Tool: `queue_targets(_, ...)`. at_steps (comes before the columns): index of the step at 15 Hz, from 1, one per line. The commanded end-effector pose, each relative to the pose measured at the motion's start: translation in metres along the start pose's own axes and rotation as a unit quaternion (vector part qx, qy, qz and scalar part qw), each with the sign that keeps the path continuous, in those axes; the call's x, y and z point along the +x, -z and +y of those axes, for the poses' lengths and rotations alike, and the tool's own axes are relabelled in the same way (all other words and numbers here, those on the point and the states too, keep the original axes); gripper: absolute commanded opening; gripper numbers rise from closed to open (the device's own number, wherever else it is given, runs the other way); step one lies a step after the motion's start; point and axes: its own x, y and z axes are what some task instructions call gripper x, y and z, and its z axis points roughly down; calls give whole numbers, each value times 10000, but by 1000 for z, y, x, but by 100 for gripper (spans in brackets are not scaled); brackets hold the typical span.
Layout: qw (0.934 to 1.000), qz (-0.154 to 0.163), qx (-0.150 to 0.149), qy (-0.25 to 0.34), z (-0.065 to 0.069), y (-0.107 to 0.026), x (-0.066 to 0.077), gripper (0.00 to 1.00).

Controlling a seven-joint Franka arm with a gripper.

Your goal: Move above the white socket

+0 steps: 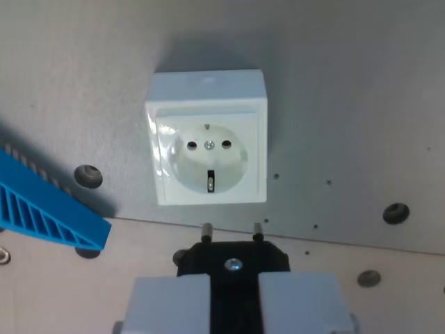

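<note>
A white socket (207,139) sits on a grey plate in the middle of the wrist view, its round recess with two holes, a centre screw and an earth pin facing the camera. Below it, my gripper (233,296) is shut on a black plug (233,259). The plug's two metal pins (231,229) point up the picture toward the socket's lower edge, a short gap away. The light grey fingers (167,306) flank the plug at the bottom edge.
A blue ribbed plastic piece (42,205) lies at the wrist view's left, over the plate's edge. The grey plate (348,104) has small holes and screw heads (395,212). A paler board (389,292) runs beneath it along the bottom.
</note>
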Motion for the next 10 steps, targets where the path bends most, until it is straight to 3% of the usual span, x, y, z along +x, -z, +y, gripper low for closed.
queue_targets(1,9984,505,15,251,-4,-18,-3,0)
queue_targets(6,9984,513,-5,240,-9,-43,-6,0)
queue_targets(10,9984,508,-31,235,-10,-55,-8,0)
